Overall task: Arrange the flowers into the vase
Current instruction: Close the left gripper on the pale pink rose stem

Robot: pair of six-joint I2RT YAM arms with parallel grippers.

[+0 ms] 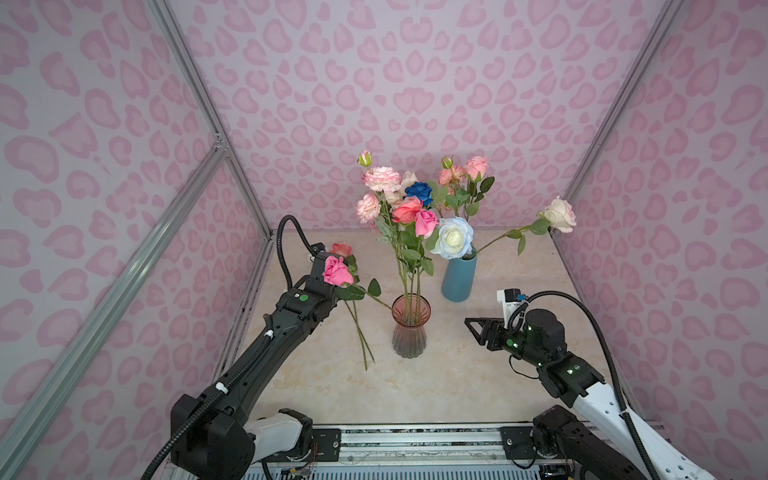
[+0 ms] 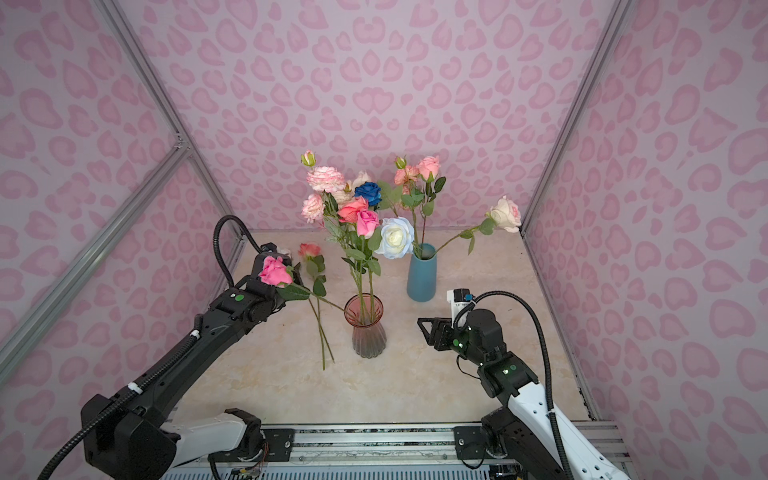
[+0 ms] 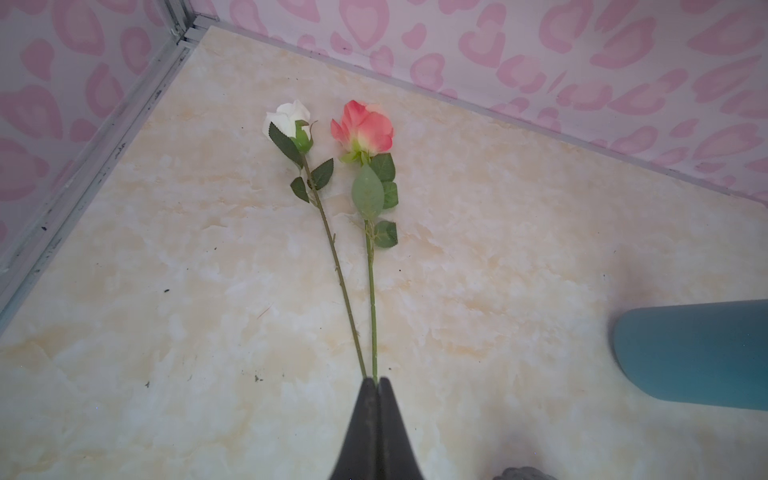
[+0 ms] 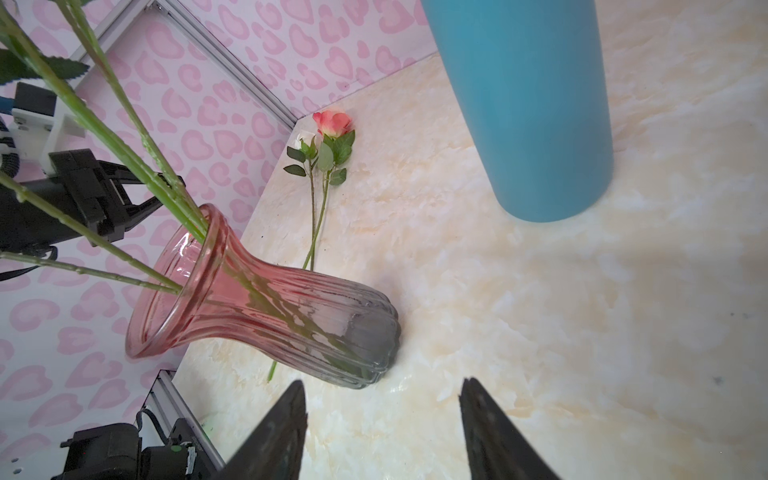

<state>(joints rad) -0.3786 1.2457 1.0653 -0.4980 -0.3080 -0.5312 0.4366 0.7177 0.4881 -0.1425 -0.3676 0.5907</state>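
Observation:
A ribbed pink-grey glass vase holds several flowers. One pink rose leans out of it to the left and lies over my left wrist. A blue vase behind it holds more, among them a pale blue-white rose. A white rose and a coral rose lie side by side on the table. My left gripper points down above their stem ends, shut, with nothing seen between its jaws. My right gripper hangs open to the right of the glass vase, holding nothing.
A cream rose sticks far out to the right from the blue vase, close to the right wall. Aluminium frame rails and pink-patterned walls close in the beige marble table. The arms' mounting rail runs along the front.

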